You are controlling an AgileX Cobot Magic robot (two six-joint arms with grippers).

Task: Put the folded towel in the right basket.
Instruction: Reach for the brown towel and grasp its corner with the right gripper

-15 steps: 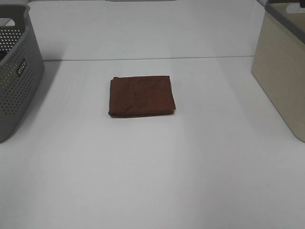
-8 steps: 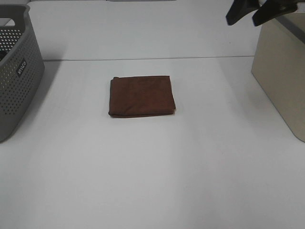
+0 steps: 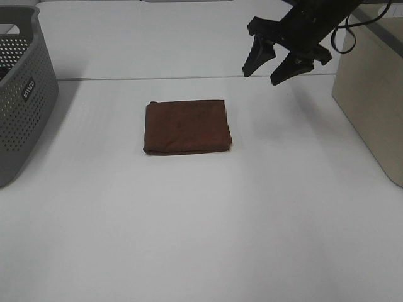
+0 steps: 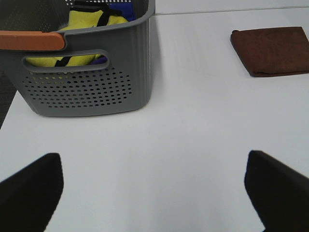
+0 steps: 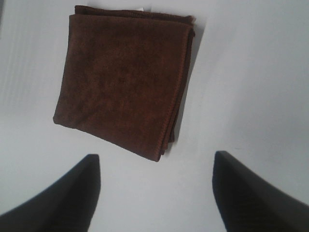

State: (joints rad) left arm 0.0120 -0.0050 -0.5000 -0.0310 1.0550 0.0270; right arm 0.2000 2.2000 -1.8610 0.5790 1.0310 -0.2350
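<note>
A folded brown towel (image 3: 186,126) lies flat on the white table, left of centre; it also shows in the right wrist view (image 5: 123,77) and the left wrist view (image 4: 273,50). The right basket (image 3: 375,94) is a beige bin at the right edge. My right gripper (image 3: 266,69) is open and empty, in the air to the upper right of the towel, apart from it; in its wrist view (image 5: 154,191) the towel lies ahead of the fingertips. My left gripper (image 4: 154,193) is open and empty, low near the grey basket, out of the exterior view.
A grey perforated basket (image 3: 19,94) stands at the left edge; the left wrist view shows its wall (image 4: 82,84) with yellow and blue cloth inside. A seam line crosses the table behind the towel.
My right arm has come into view from the upper right and moved down and left toward the towel. The towel and baskets have not moved.
</note>
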